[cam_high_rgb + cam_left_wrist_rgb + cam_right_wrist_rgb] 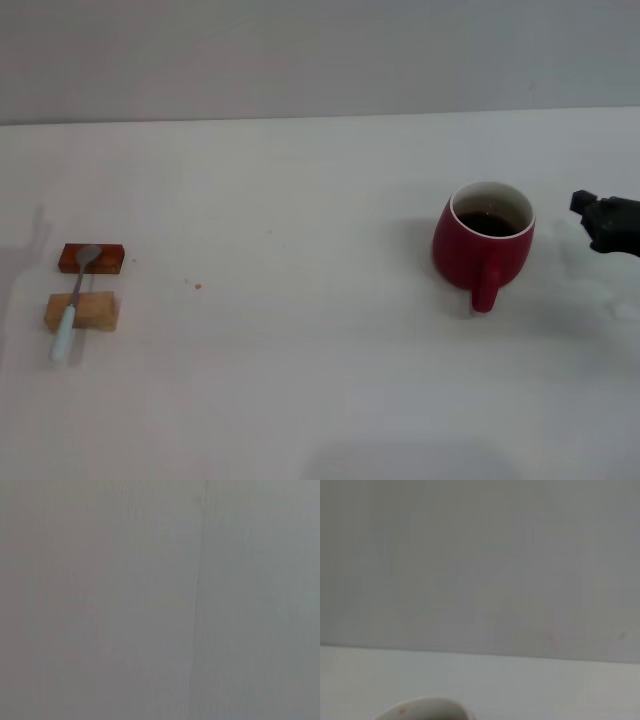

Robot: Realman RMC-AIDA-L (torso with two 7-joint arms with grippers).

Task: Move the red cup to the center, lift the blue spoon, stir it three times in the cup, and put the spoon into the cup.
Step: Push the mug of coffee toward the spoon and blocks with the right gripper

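White tabletop point(320, 200) bearing everything. Red cup point(483, 243) standing on the right side, handle toward the robot, just left of the right gripper point(608, 222); jaw state impossible to tell. Blue spoon point(73, 302) far left, propped across two blocks point(82, 311), handle nearest the robot. Left gripper out of sight.

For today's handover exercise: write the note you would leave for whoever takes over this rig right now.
Right gripper: at the table's right edge, just right of the red cup, not touching it.
Left gripper: out of sight.
Cup: upright on the right side, dark liquid inside, handle toward the robot.
Blue spoon: far left, lying across two small blocks.
Done: nothing yet.
Left: cup to centre, lift spoon, stir three times, leave spoon in cup.
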